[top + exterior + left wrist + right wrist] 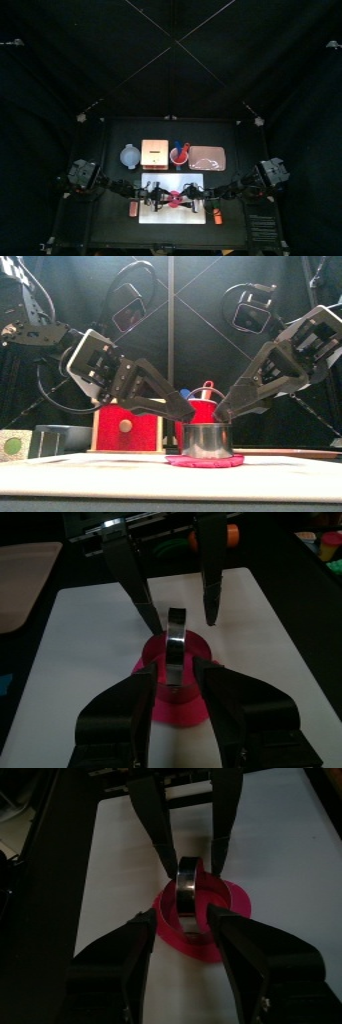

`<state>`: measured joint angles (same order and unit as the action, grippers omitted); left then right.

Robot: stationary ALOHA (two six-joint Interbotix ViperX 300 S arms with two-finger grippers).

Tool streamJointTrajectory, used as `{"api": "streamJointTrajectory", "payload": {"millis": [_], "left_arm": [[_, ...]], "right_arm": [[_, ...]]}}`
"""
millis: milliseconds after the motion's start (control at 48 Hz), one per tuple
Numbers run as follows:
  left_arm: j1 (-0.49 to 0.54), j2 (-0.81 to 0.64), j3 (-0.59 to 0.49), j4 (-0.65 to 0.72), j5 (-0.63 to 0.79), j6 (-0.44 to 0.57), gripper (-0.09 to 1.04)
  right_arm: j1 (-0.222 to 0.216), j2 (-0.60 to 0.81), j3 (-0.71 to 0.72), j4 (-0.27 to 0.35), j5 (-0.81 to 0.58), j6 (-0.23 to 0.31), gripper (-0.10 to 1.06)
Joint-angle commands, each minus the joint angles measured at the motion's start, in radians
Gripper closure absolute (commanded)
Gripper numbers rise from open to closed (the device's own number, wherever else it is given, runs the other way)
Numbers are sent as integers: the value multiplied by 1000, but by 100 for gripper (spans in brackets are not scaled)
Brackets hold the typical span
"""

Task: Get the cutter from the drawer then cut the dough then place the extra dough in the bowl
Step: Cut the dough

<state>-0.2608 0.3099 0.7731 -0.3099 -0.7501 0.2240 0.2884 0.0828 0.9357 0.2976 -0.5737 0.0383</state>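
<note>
A white cutting board [174, 215] lies at the front middle of the black table [118, 130]. Along the back a red cup [181, 155] stands with a blue toy knife [207, 387] rising out of it. A flat pink tray [214, 157] lies just beside the cup, on its right. A small orange thing [134, 210], too small to identify, lies beside the board's left edge

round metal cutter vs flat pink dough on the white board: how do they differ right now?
1. The round metal cutter is shiny grey. The flat pink dough is dull pink-red.
2. The cutter stands up from the dough, while the dough lies flat.
3. The cutter is narrower, so dough shows past it on both sides.

Shared: both sit near the middle of the white cutting board, cutter on dough.
</note>
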Motion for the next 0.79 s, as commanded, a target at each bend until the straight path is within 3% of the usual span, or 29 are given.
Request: {"api": "streamJointTrajectory", "payload": {"millis": [21, 250, 479, 792], "left_arm": [[3, -11, -18, 3, -3, -2, 21], [-5, -11, -17, 5, 6, 0, 22], [-15, -11, -21, 23, 26, 0, 35], [-31, -18, -20, 26, 81, -2, 42]], "right_arm": [[-3, -12, -15, -2, 5, 0, 26], [-6, 0, -15, -2, 25, -6, 29], [-28, 12, -26, -18, 25, -8, 29], [-52, 12, -28, -31, 40, -11, 31]]}}
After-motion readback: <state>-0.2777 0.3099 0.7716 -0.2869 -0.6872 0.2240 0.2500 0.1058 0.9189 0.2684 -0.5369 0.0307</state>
